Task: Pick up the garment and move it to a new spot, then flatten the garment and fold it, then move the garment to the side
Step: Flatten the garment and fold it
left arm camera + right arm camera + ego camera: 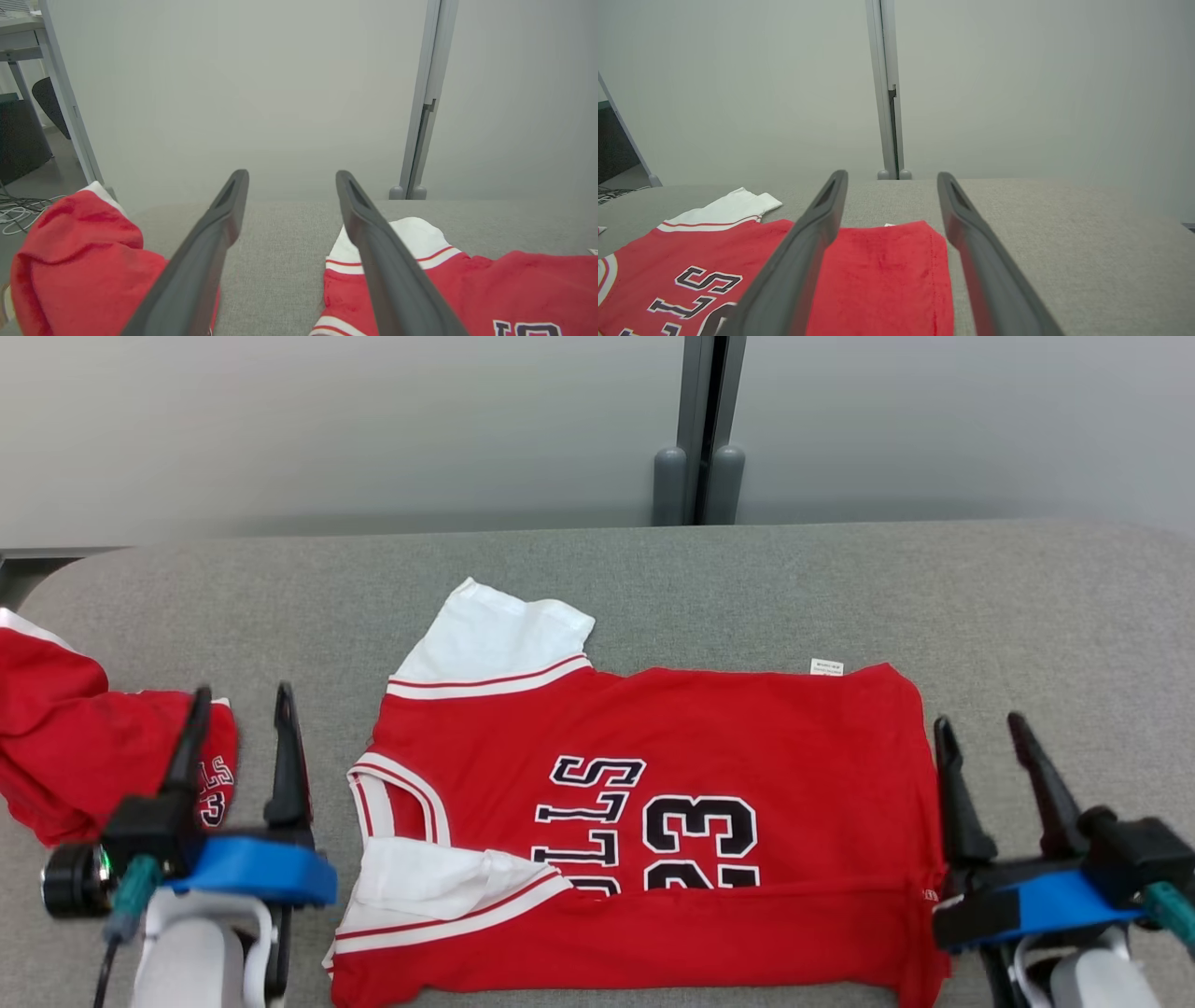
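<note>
A red jersey [709, 756] with white sleeves and a dark "23" lies flat on the grey padded table [747, 588], its collar toward the left and its near long edge folded up over the lettering. The jersey [514, 280] also shows beside my left fingers, and the jersey [878, 275] spreads under my right fingers. My left gripper [241, 705] hangs open just left of the collar, holding nothing. My right gripper [980, 728] stands open at the hem's right edge, also holding nothing.
A second red garment [84, 747] lies bunched at the table's left edge, behind my left fingers; the bunched garment [79, 261] fills the lower left of the left wrist view. A grey partition wall with a post [700, 429] stands behind the table.
</note>
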Controlling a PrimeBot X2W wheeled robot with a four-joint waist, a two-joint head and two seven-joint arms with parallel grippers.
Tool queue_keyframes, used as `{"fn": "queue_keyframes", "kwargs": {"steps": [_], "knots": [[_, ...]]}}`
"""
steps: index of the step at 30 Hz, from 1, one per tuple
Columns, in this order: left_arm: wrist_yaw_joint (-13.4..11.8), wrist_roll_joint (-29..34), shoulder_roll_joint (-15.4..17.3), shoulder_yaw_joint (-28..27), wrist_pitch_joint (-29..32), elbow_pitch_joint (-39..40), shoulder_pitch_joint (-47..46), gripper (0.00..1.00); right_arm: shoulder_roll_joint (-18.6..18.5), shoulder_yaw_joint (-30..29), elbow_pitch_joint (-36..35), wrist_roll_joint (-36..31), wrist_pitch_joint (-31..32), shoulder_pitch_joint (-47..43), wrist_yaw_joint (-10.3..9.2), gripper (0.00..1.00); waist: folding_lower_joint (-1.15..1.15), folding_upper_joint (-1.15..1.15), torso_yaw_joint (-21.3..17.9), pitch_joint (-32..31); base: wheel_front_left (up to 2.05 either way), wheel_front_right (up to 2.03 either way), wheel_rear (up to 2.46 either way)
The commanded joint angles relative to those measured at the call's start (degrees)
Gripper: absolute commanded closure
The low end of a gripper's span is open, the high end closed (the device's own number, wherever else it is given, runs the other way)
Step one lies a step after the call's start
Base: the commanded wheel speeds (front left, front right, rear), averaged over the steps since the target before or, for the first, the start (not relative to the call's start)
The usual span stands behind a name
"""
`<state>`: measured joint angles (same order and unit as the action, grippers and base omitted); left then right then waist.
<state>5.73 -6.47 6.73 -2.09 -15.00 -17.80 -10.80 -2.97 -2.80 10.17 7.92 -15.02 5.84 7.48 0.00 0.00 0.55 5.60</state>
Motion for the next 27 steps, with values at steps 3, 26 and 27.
{"fn": "queue_keyframes", "kwargs": {"steps": [3, 26, 27], "knots": [[0.9, -0.2, 1.3, 1.2, -0.2, -0.9, -5.4, 0.00, -1.4, -1.3, -0.8, -1.1, -0.2, 3.8, 0.03, 0.00, 0.00, 0.00, 0.1, 1.5, 0.00, 0.00, 0.00], [1.7, -24.7, 17.5, 32.0, 19.3, -21.2, -46.4, 0.00, -6.0, 3.7, -1.0, -1.0, 10.0, 24.2, 0.03, 0.00, 0.00, 0.00, -8.3, 21.4, 0.00, 0.00, 0.00], [1.7, -25.8, 17.8, 33.4, 20.1, -21.9, -47.2, 0.00, -6.0, 3.8, -0.7, -1.0, 9.8, 24.4, 0.03, 0.00, 0.00, 0.00, -8.5, 21.7, 0.00, 0.00, 0.00]]}}
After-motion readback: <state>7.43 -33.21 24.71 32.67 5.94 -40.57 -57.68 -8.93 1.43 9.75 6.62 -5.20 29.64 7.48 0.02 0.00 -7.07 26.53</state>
